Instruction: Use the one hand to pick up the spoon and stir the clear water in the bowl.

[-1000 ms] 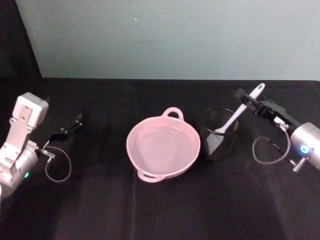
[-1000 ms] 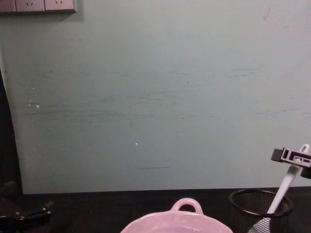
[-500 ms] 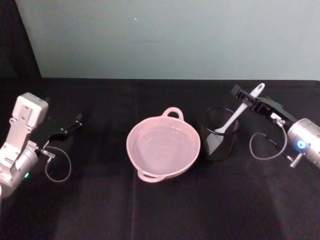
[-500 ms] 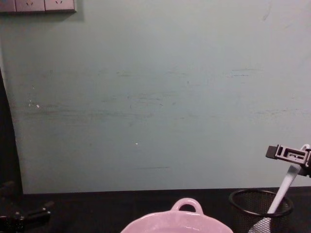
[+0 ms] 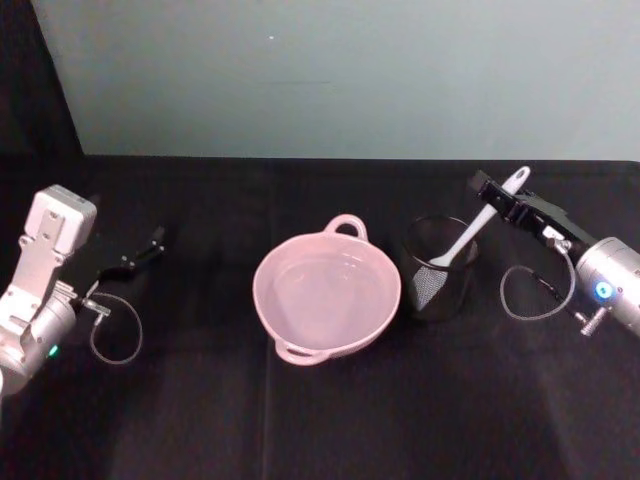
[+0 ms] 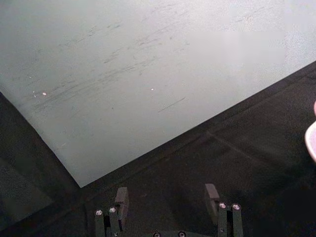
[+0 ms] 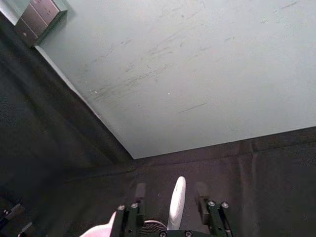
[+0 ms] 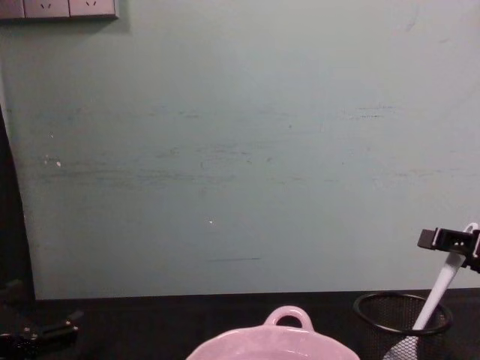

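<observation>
The pale-pink bowl point(image 5: 262, 275) sits mid-table with clear water point(image 5: 325, 292) in it. To its right, the white spoon point(image 5: 470, 235) leans in a black wire-mesh cup point(image 5: 438, 270), handle up and to the right. My right gripper point(image 5: 495, 195) is at the handle's upper end. In the right wrist view the spoon handle point(image 7: 177, 200) stands between the two fingers point(image 7: 139, 191) with a gap on each side, so the gripper point(image 7: 171, 193) is open. From the chest the same gripper point(image 8: 450, 241) hangs over the cup point(image 8: 401, 315). My left gripper point(image 5: 150, 245) rests open at the far left.
Black cloth covers the table up to a pale green wall behind. A wall socket plate point(image 8: 60, 7) is high on the left. The bowl's rim point(image 6: 312, 138) shows at the edge of the left wrist view, far from the left gripper point(image 6: 166, 195).
The right gripper shifted slightly left and up along the spoon handle, then came back close to where it was. Spoon, cup, bowl and left arm have not moved.
</observation>
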Controlling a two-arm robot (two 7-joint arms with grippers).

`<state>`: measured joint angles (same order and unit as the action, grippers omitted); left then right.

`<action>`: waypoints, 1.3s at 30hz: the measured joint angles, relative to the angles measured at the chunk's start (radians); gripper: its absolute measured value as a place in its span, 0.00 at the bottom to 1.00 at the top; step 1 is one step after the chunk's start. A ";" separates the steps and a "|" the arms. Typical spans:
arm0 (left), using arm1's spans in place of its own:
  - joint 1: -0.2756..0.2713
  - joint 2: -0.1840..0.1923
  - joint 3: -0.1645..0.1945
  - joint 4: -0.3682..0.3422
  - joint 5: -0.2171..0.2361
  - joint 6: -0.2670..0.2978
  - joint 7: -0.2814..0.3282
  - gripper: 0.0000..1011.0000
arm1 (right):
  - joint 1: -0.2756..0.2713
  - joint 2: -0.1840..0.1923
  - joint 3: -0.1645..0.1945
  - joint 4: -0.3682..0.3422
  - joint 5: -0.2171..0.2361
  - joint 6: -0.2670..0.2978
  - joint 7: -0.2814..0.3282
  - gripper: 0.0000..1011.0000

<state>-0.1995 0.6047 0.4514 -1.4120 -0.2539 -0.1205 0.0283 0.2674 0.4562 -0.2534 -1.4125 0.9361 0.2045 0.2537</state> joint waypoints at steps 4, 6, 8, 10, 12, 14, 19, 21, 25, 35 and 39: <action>0.000 0.000 0.000 0.000 0.000 0.000 0.000 1.00 | 0.000 0.000 0.000 0.000 0.000 0.000 0.000 0.53; 0.000 0.000 0.000 0.000 0.000 0.000 0.000 1.00 | -0.001 0.000 0.001 -0.001 0.000 0.000 0.000 0.49; 0.000 0.000 0.000 0.000 0.000 0.000 0.000 1.00 | -0.001 0.000 0.001 -0.001 -0.001 0.000 0.000 0.39; 0.000 0.000 0.000 0.000 0.000 0.000 0.000 1.00 | -0.001 0.000 0.001 -0.001 -0.001 0.000 -0.001 0.35; 0.000 0.000 0.000 0.000 0.000 0.000 0.000 1.00 | -0.001 0.000 0.001 -0.001 -0.001 0.000 -0.001 0.28; 0.000 0.000 0.000 0.000 0.000 0.000 0.000 1.00 | -0.001 0.000 0.001 -0.002 -0.001 0.000 -0.001 0.22; 0.000 0.000 0.000 0.000 0.000 0.000 0.000 1.00 | -0.002 0.000 0.001 -0.002 -0.001 0.000 -0.001 0.12; 0.000 0.000 0.000 0.000 0.000 0.000 0.000 1.00 | -0.002 0.000 0.001 -0.002 -0.001 0.000 -0.001 0.12; 0.000 0.000 0.000 0.000 0.000 0.000 0.000 1.00 | -0.002 0.008 -0.005 -0.007 -0.010 -0.007 0.000 0.12; 0.000 0.000 0.000 0.000 0.000 0.000 0.000 1.00 | 0.014 0.068 -0.029 -0.088 -0.072 -0.031 0.024 0.12; 0.000 0.000 0.000 0.000 0.000 0.000 0.000 1.00 | 0.027 0.096 -0.031 -0.130 -0.094 -0.029 0.036 0.12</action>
<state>-0.1995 0.6047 0.4514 -1.4120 -0.2539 -0.1205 0.0283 0.2947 0.5520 -0.2845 -1.5423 0.8420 0.1760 0.2896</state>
